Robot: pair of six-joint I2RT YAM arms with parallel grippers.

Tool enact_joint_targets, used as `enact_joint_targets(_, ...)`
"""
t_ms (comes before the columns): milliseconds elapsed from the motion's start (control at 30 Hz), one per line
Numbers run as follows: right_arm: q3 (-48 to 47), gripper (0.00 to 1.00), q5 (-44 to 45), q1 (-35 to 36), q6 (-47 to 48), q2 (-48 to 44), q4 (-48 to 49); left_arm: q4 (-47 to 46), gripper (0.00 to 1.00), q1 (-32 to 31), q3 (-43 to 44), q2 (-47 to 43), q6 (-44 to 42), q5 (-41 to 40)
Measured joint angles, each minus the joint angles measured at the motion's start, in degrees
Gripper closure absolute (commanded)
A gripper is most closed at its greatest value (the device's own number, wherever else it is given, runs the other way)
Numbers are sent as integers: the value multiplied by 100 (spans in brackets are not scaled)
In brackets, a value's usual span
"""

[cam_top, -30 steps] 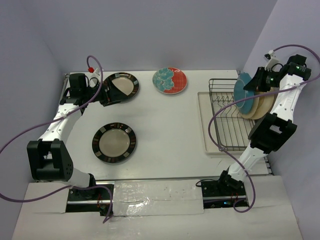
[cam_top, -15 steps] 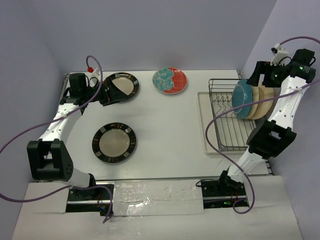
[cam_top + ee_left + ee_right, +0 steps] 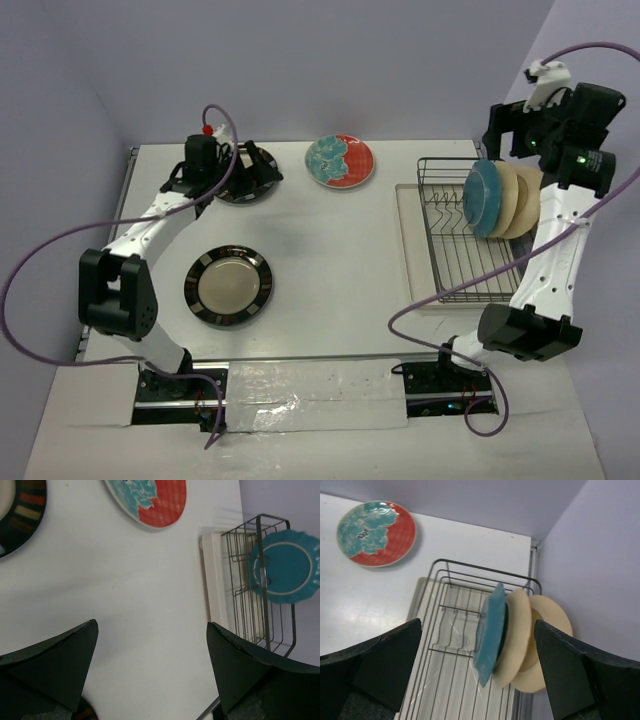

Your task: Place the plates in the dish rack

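Observation:
Three plates stand upright in the dish rack [image 3: 452, 262]: a scalloped teal plate [image 3: 482, 198] and two cream ones [image 3: 527, 201] behind it. My right gripper [image 3: 498, 138] hangs open above them, touching none; its wrist view looks down on the teal plate [image 3: 490, 630] and the rack [image 3: 447, 607]. A red plate with teal flowers [image 3: 340, 161] lies at the back of the table. My left gripper [image 3: 262, 170] is open over a striped-rim plate [image 3: 238, 194] at the back left and hides most of it. A second striped-rim plate [image 3: 228, 286] lies nearer me.
The rack's cream tray [image 3: 410, 240] sits at the table's right side, close to the right wall. In the left wrist view the red plate [image 3: 152, 500], the rack [image 3: 245, 595] and the teal plate [image 3: 287, 565] show beyond the open left gripper [image 3: 151, 625].
My right gripper opened, let go of the teal plate in the rack and rose away from it. The left arm swung right, over the far striped-rim plate.

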State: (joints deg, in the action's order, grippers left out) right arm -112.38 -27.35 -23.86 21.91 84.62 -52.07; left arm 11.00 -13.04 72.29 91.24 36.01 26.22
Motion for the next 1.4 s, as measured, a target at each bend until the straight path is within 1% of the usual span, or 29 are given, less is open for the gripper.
enact_joint_targets(133,809,0,407,708,-90,-549,553,-509,1,-474,529,774,627,-610)
enact_joint_targets(200,1178,0,579,938,-153,-754,739,-857,1,-671,839,1263,973,-894)
enact_joint_targets(367,1537,0,1005,1346,-175,-876,1001,-1521,1,-981,1510,2461,1720,-1390)
enact_joint_targets(500,1545,0,1130,1480,-170,-901,1036,-1681,6,-1095,2299,3464,2131,-1563)
enact_joint_targets(633,1572,0,1172,1528,-138,-1019,1036,-1725,6,-1137,2850,4227,2450,-1661)
enact_joint_targets(767,1652,0,1198,1572,-103,-1185,1029,-1674,8,-1141,3305,4765,2686,-1764)
enact_joint_targets(967,2009,0,1285,1781,-7,-1416,1119,-1650,17,-1137,4133,5447,3014,-1788)
enact_joint_targets(1033,2236,0,1338,1934,98,-1491,1139,-1687,23,-1137,4369,5630,3147,-1753)
enact_joint_targets(1067,2334,0,1384,2024,162,-1513,1147,-1718,28,-1137,4452,5709,3220,-1720)
enact_joint_targets(1200,2570,0,1567,2319,358,-1537,1198,-1897,39,-1137,4601,5947,3547,-1569)
enact_joint_targets(1300,2581,0,1694,2516,468,-1534,1244,-1904,52,-1130,4697,6063,3689,-1537)
enact_joint_targets(1333,2581,0,1727,2562,485,-1534,1263,-1919,59,-1126,4708,6098,3738,-1523)
enact_joint_targets(1367,2581,0,1753,2618,507,-1534,1281,-1930,73,-1123,4712,6129,3786,-1506)
enact_joint_targets(1400,2581,0,1792,2682,546,-1534,1292,-1908,81,-1119,4712,6148,3807,-1491)
